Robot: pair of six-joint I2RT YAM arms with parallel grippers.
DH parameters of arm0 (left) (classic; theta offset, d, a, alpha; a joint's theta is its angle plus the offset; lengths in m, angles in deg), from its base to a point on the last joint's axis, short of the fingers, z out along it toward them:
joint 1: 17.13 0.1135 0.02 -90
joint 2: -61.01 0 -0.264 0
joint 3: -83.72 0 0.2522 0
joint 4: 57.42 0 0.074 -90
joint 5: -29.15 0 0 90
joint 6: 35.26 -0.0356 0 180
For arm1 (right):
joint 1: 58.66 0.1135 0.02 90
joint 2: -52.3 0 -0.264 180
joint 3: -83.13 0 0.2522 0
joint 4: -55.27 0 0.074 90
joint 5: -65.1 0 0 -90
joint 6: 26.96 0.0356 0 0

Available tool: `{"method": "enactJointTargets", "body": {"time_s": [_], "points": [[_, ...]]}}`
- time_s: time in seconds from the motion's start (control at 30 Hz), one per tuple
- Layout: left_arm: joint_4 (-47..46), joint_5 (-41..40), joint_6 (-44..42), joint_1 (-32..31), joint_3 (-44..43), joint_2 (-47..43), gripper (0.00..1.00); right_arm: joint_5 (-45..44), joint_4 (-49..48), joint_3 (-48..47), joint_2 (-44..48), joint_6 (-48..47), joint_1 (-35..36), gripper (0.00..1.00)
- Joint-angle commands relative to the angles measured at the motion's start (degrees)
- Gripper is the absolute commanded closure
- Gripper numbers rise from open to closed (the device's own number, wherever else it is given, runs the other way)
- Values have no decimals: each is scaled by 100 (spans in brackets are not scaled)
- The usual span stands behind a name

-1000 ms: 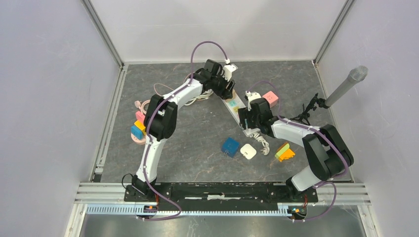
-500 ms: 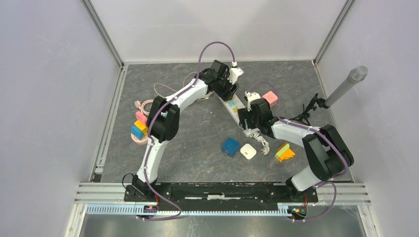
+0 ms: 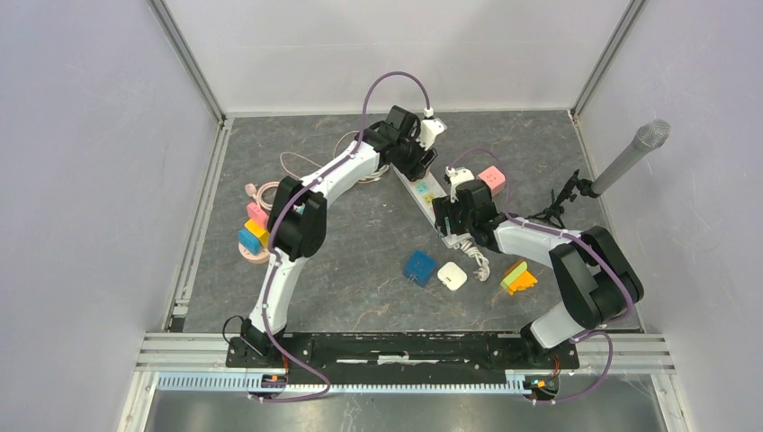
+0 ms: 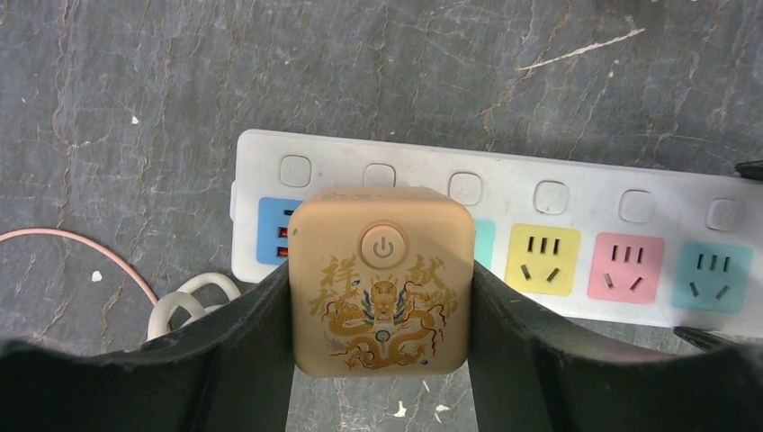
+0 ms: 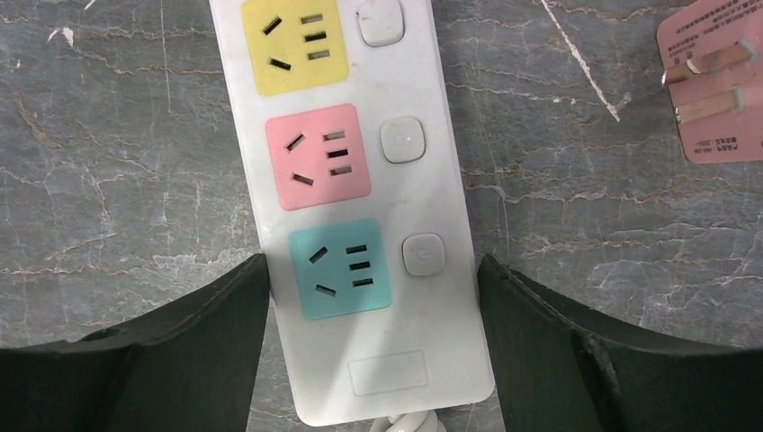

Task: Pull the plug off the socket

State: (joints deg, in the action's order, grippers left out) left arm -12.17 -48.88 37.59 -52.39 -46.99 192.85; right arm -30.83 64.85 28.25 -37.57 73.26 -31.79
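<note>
A white power strip (image 4: 576, 193) with blue, teal, yellow and pink sockets lies on the grey slate floor; it also shows in the top view (image 3: 430, 194). My left gripper (image 4: 381, 301) is shut on a tan cube plug (image 4: 381, 270) with a gold dragon print and a power button. The plug is over the strip near its blue socket; its prongs are hidden. My right gripper (image 5: 373, 279) clamps the cable end of the strip (image 5: 396, 360), one finger (image 5: 216, 324) against each long side, beside the teal socket (image 5: 340, 268).
A pink adapter (image 5: 715, 76) lies prongs-up right of the strip. A blue cube (image 3: 419, 267), a white cube (image 3: 452, 275) and an orange-yellow block (image 3: 519, 277) lie nearer. Coloured blocks (image 3: 254, 232) and a pink cable sit left. A microphone stand (image 3: 621, 162) is right.
My left gripper has risen slightly with the plug in it. The strip's far end has shifted slightly. The right arm has stayed in place.
</note>
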Motion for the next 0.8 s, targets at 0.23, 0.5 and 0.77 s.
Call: {"method": "enactJointTargets", "body": {"time_s": [0.23, 0.5, 0.77], "points": [[-122, 376, 459, -51, 249, -1381, 82, -495, 626, 222, -412, -104, -87, 66], [-925, 523, 2180, -24, 1937, -2397, 69, -641, 644, -89, -286, -135, -522, 60], [-1732, 1057, 3411, -16, 3120, -2549, 62, 331, 172, -257, 497, -352, -534, 20]]}}
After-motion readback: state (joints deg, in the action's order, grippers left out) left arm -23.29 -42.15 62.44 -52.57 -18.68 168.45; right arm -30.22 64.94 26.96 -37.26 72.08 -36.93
